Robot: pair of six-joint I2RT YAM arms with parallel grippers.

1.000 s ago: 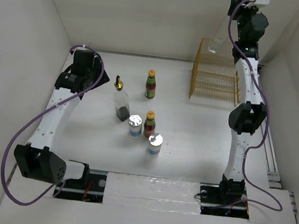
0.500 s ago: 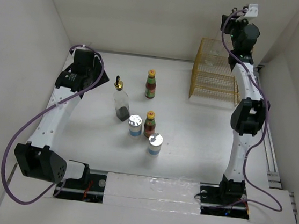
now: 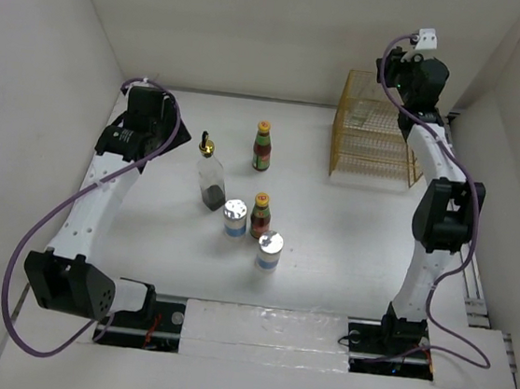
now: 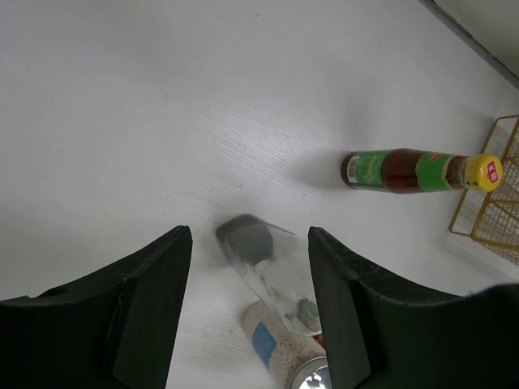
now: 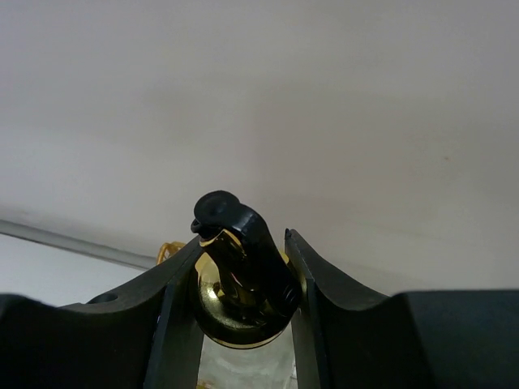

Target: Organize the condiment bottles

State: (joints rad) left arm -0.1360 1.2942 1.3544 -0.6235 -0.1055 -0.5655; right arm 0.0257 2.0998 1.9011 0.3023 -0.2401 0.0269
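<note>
My right gripper (image 5: pixel 242 240) is shut on the gold pourer top (image 5: pixel 235 312) of a tall clear glass bottle, held above the yellow wire rack (image 3: pixel 375 133); the bottle's body is mostly hidden. My left gripper (image 4: pixel 247 237) hangs open at the left, apart from everything. Below its jaws stands the other clear glass bottle (image 4: pixel 272 271) (image 3: pixel 211 178). One red-brown sauce bottle (image 3: pixel 263 146) (image 4: pixel 405 170) stands farther back. A second sauce bottle (image 3: pixel 260 215) stands between two white silver-lidded jars (image 3: pixel 234 218) (image 3: pixel 270 250).
The rack has wire shelves and sits at the back right, near the wall. White walls close in the table on the left, back and right. A rail (image 3: pixel 471 284) runs along the right edge.
The right wrist has come down and toward the rack, carrying the glass bottle lower over it. The left arm and the standing bottles have not moved.
</note>
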